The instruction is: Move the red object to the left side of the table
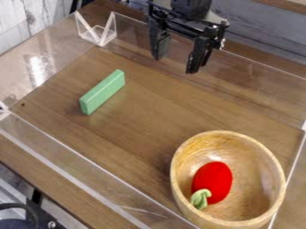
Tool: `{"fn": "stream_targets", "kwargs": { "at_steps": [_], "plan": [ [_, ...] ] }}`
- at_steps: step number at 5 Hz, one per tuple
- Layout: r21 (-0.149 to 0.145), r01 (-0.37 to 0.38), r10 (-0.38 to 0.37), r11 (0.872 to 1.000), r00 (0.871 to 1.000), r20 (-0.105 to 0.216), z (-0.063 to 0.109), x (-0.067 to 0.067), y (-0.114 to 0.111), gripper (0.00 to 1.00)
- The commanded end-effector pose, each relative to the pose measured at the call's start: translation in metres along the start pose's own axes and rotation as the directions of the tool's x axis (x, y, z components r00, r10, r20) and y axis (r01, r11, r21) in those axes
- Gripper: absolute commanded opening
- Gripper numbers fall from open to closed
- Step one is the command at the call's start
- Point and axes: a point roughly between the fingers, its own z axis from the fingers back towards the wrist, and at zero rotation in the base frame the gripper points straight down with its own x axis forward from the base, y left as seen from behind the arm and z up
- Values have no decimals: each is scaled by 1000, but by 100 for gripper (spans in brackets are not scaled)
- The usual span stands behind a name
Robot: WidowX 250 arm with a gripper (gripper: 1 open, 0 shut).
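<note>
Where shown from the single camera view: dark brown wood-grain table (167,98), flat and matte, edged by low clear acrylic walls with glossy reflections. Round light wooden bowl (228,179) near lower right corner, smooth curved rim, pale grain. Inside bowl, resting on its floor: red object (213,178), small, rounded, matte, with light green leafy stem end toward bowl's lower left. Up and left of bowl, well apart: green rectangular block (103,91), matte, lying flat at a diagonal. Above bowl, near far wall: black gripper (176,51), pointing downward, fingers spread wide, empty.
</note>
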Motion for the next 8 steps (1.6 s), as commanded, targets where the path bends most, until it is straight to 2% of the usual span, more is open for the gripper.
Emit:
{"fn": "stream_targets", "kwargs": {
  "at_steps": [1, 2, 3, 4, 5, 6, 7, 8],
  "plan": [
    [-14, 34, -34, 999, 999, -27, -7, -13, -8, 100],
    [-36, 114, -115, 993, 992, -42, -14, -37, -24, 100],
    [-35, 110, -111, 993, 993, -27, -20, -56, -59, 100],
    [-37, 78, -79, 996, 997, -15, -30, -68, -94, 100],
    [-41, 48, -49, 998, 999, -4, -43, -79, -115, 100],
    [-42, 65, -64, 997, 998, 14, -54, -79, -121, 100],
    [-34, 84, -84, 996, 996, 25, -58, -77, -117, 100],
    [-24, 145, -145, 989, 989, 29, -63, -78, -117, 100]
  ]
}}
